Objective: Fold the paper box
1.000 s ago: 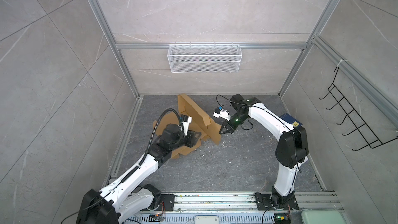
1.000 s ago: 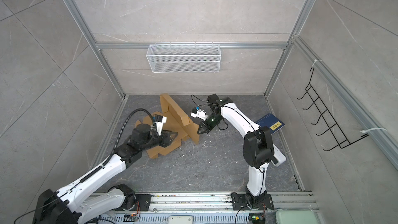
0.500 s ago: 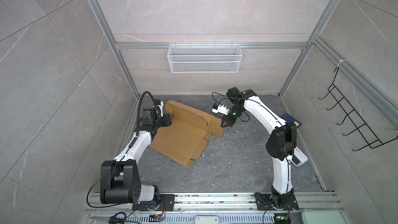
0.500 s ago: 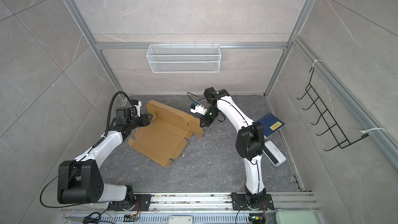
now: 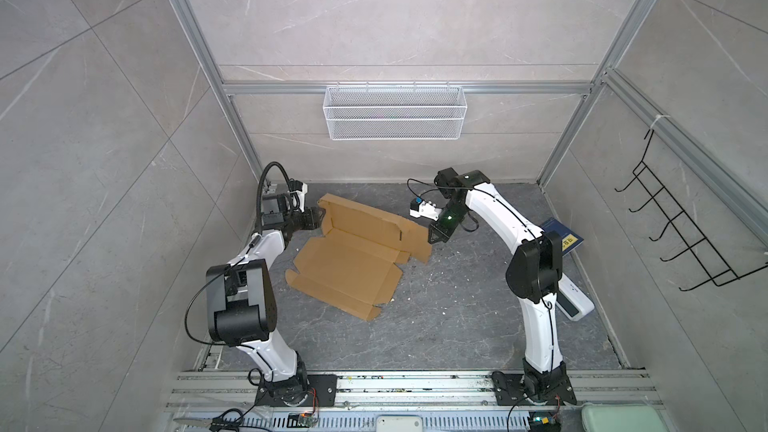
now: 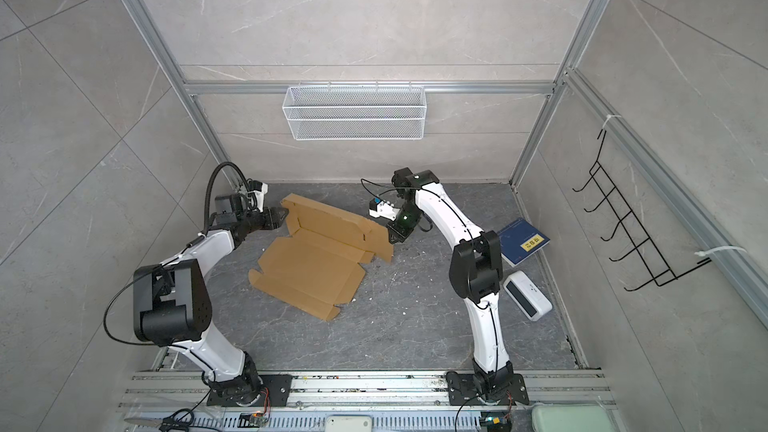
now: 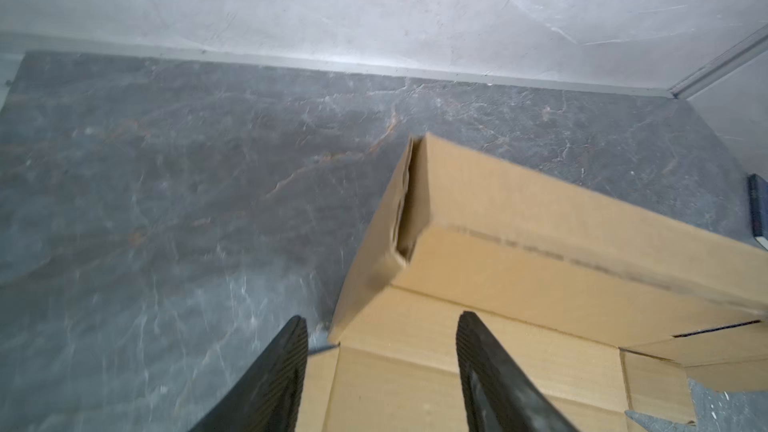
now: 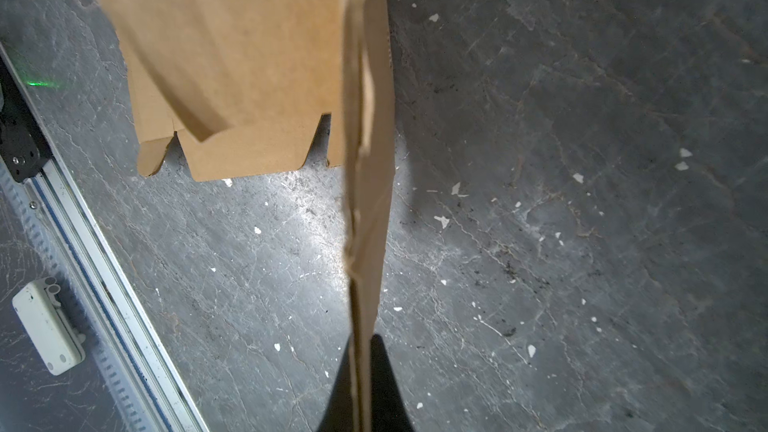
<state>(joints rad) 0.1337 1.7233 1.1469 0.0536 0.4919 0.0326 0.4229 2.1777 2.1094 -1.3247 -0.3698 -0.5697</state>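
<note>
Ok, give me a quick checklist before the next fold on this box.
1. Right jaws shut on the box end: ok.
2. Left jaws open: ok.
3. Left jaws touching cardboard: cannot tell; they sit at its left corner.
4. Back wall raised: ok.
5. Front flap folded: not ok, lies flat.
6. Book clear of the box: ok.

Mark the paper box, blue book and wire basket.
paper box (image 5: 349,268): in a top view, flat middle panel.
blue book (image 6: 517,234): in a top view, front cover.
wire basket (image 5: 395,122): in a top view, front mesh.
</note>
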